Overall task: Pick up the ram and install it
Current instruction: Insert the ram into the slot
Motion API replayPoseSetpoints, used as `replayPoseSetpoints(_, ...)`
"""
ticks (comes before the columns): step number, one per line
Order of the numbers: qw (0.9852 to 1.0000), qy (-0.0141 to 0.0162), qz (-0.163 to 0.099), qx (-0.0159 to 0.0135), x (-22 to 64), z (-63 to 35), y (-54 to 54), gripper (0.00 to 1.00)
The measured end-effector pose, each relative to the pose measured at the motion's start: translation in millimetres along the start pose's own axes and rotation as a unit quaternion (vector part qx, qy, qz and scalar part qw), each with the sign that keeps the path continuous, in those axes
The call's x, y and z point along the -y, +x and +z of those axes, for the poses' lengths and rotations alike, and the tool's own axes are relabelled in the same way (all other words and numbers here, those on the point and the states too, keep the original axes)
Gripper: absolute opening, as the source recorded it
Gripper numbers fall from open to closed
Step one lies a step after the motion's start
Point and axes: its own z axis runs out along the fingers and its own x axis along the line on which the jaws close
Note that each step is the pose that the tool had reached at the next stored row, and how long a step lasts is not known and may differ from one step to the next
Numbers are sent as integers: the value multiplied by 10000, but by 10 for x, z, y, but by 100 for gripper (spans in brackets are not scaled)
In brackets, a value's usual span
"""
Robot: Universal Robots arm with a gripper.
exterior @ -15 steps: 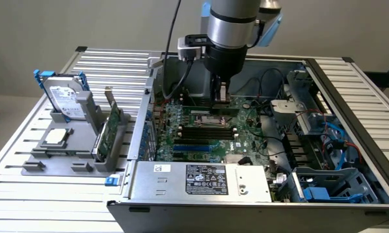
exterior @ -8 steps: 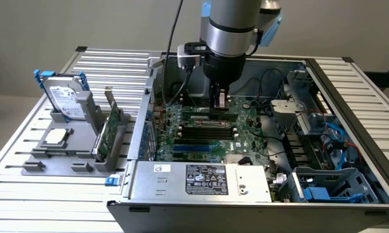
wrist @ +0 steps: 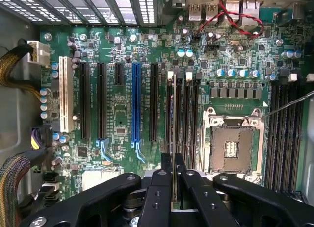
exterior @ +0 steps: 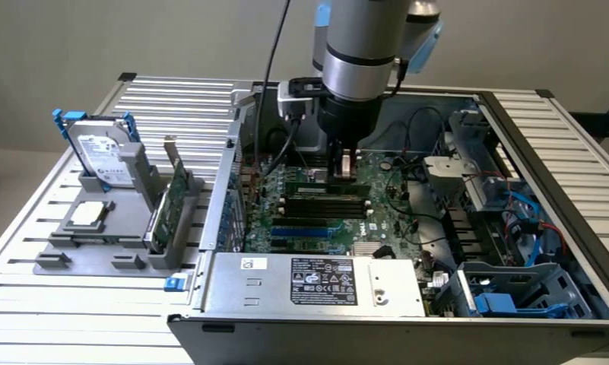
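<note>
The claw [wrist: 173,164] is clamped on the ram [wrist: 174,109], edge-on; note that its long axis lies parallel to the memory slots [wrist: 189,119] directly beneath.

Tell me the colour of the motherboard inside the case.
The motherboard is green; the wrist view shows it best.
</note>
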Motion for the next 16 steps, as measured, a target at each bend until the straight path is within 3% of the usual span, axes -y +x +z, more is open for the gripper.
replayPoseSetpoints(16, 10000, 7, 1, 0, 7, 287, 5, 14)
